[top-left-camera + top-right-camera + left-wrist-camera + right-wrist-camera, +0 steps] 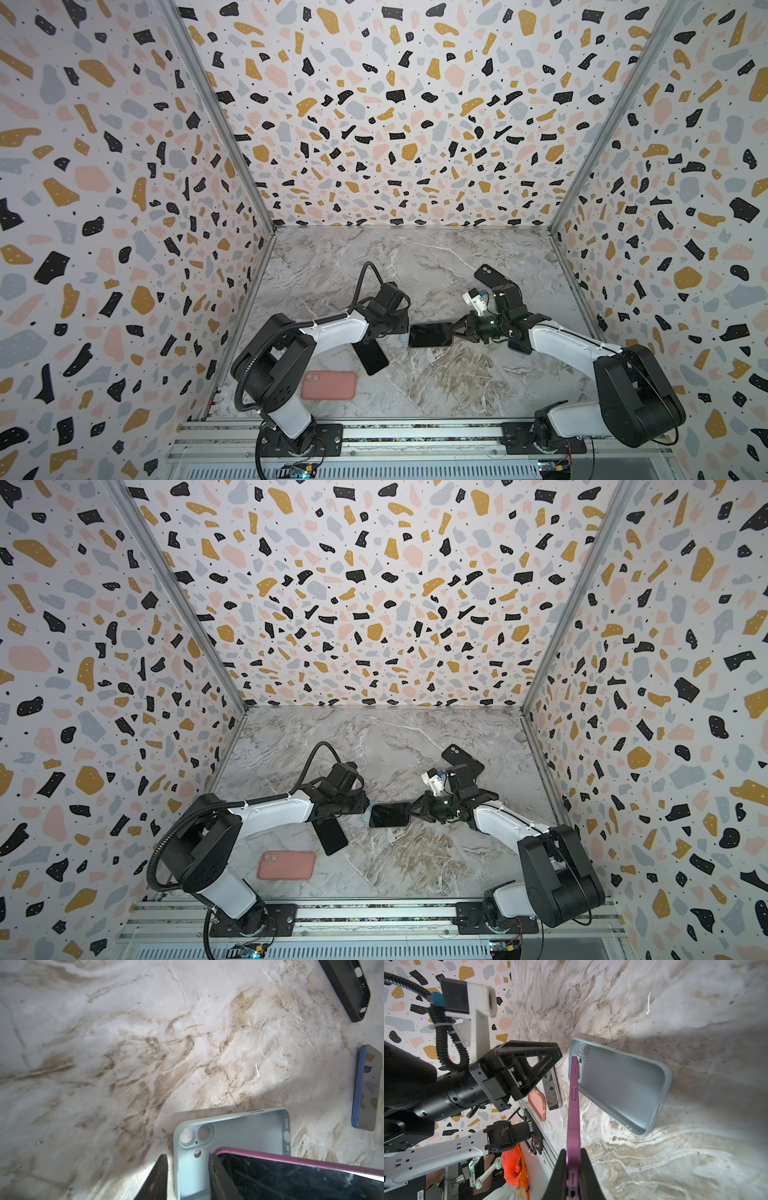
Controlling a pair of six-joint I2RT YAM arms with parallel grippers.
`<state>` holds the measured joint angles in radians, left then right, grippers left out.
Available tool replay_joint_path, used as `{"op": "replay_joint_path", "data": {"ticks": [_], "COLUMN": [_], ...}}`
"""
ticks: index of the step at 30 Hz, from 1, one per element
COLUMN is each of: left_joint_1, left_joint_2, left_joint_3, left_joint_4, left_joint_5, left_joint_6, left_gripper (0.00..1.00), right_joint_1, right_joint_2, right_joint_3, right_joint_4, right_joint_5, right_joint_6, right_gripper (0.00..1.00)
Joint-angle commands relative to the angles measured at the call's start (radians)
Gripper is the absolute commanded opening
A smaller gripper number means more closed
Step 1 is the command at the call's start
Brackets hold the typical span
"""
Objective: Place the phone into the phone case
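Across marbled worktop (457, 386), centre of frame: light-blue phone case (623, 1084) flat, open side up. Slanted over it, phone (430, 334), screen up, long axis left-right, right end clenched in right pincer (454, 330). Released: left pincer (187, 1155), astride case's camera-end wall. Apart: pink case (329, 385) lower left, black phone (371, 357) left of centre, black case (492, 276) above right pincer.

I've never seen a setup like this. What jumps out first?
The speckled terrazzo walls wrapping the marble table grab you first. At mid-table the right gripper pinches a pink-edged phone by its end, over an empty pale blue case. A salmon case lies near the front left.
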<state>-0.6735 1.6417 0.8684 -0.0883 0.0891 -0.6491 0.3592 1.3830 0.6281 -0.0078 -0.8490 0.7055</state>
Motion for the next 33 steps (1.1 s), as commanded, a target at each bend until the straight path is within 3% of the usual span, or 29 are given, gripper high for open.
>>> {"op": "replay_joint_path", "data": {"ticks": [1,17,33], "left_joint_1": [0.009,0.038,0.045], "left_joint_2": [-0.025,-0.051,-0.036], "left_joint_3": [-0.033,-0.076,-0.080], "left_joint_4": [0.052,0.115,0.118], "left_joint_5": [0.039,0.108,0.126], "left_joint_6": [-0.016,-0.052,-0.053], "left_gripper": [0.38,0.53,0.53], "right_joint_1": [-0.005,-0.022,-0.048], "right_joint_2": [0.003,0.058,0.150], "right_joint_3": [0.052,0.071,0.110], "right_joint_4": [0.013,0.029,-0.068], "right_joint_5": [-0.028,-0.044,-0.008], "right_joint_6": [-0.010,0.002,-0.050], "right_gripper": [0.00,0.00,0.00]}}
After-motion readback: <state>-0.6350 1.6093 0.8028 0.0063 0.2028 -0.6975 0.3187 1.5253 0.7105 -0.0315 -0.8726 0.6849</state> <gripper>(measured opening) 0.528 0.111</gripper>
